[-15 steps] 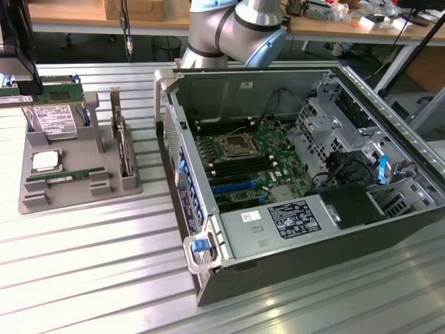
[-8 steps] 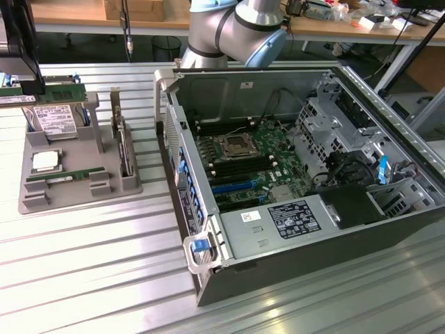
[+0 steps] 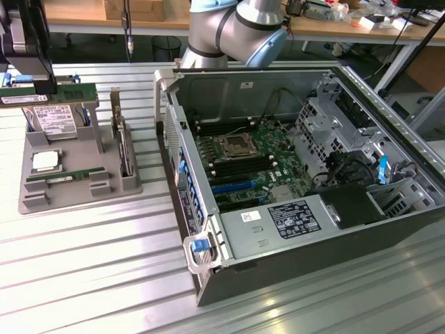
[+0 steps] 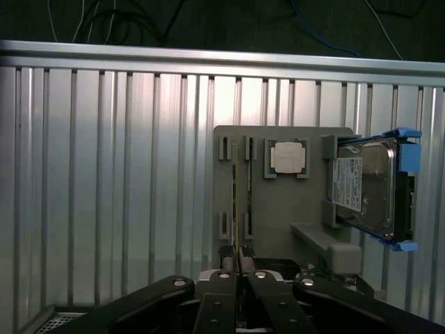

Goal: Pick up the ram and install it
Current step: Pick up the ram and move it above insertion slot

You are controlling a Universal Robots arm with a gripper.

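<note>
Your claw (image 4: 240, 259) is closed on the ram (image 3: 62, 93). In the wrist view the two dark fingers (image 4: 215, 306) meet on a thin board seen edge-on. In the exterior view you hold the ram level and lengthwise, label facing the camera, clear of everything under it. The claw grips it from above, near the middle of its length.

Below the claw sits the grey tray (image 3: 76, 198). The drive (image 3: 52, 120) in its blue frame stands in the tray, in the exterior view just under the ram you hold; whether ram and drive touch cannot be told. Nearer the camera than the claw, the CPU (image 3: 45, 161) lies flat in its pocket. Nearer still, a second ram (image 3: 59, 177) stands on edge in its slot near the tray's front. The card (image 3: 123, 146) with a metal bracket stands upright at the tray's end, on the exterior view's right of the claw.

Well apart from the claw, further to the exterior view's right, the open case (image 3: 313, 271) lies on the ribbed table (image 3: 83, 264) with the board (image 3: 243, 156) facing up. The ram is not yet in it. The arm (image 3: 236, 31) rises behind the case.
</note>
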